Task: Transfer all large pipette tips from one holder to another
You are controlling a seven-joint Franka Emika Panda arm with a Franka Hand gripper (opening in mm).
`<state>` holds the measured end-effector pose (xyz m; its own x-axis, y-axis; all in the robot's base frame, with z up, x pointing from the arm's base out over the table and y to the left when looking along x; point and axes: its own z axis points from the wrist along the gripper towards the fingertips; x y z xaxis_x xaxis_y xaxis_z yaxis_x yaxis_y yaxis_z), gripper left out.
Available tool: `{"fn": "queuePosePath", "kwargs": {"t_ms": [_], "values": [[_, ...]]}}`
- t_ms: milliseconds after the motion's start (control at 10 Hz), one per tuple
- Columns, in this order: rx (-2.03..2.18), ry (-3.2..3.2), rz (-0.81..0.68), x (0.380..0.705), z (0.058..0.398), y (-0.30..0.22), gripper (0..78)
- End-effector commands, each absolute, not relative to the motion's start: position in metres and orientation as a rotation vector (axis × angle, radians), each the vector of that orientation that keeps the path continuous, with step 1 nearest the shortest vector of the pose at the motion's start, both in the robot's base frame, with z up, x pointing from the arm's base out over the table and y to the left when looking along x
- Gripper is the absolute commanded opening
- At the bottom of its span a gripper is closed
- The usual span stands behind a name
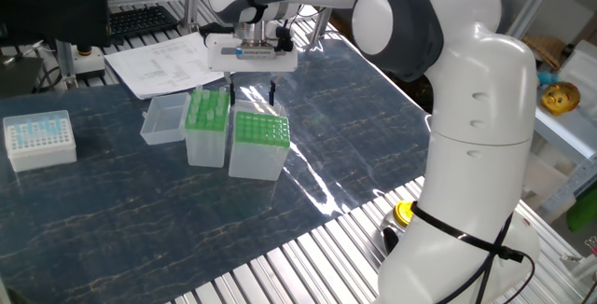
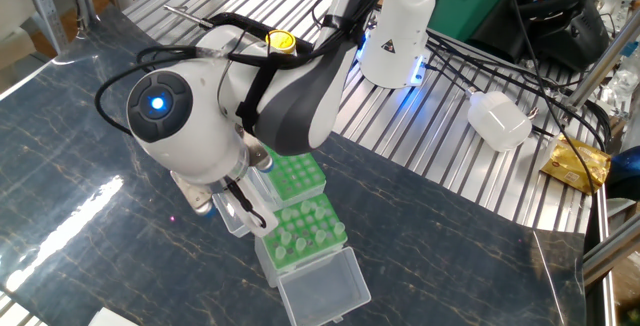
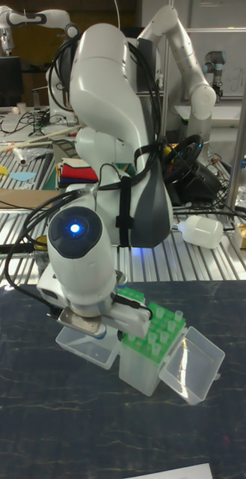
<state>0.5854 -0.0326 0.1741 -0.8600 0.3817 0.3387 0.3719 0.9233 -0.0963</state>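
One fixed view: hand (image 1: 251,89) above box edges (image 1: 235,117).

one fixed view is looking down from above the table's (image 1: 140,220) front edge, facing across it toward a keyboard (image 1: 140,20) and papers (image 1: 163,62), with the robot arm's base (image 1: 466,201) sitting close on the right. the other fixed view is looking steeply down from the opposite side, facing the arm's wrist (image 2: 190,126) at close range. the tall fixed view is sitting low and near, facing the arm head-on. all three are sharing the two green-topped boxes (image 1: 238,136) (image 2: 300,211) (image 3: 149,340) beneath the arm
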Motion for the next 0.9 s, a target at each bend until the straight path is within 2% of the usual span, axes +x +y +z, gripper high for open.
{"fn": "queuePosePath", "kwargs": {"t_ms": [100,700,900], "values": [[-0.567,-2.723,0.008,0.586,0.176,-0.032,77.5],[-0.484,-2.770,0.036,0.584,0.185,-0.037,77.5],[-0.454,-2.776,0.034,0.594,0.191,-0.043,77.5]]}}
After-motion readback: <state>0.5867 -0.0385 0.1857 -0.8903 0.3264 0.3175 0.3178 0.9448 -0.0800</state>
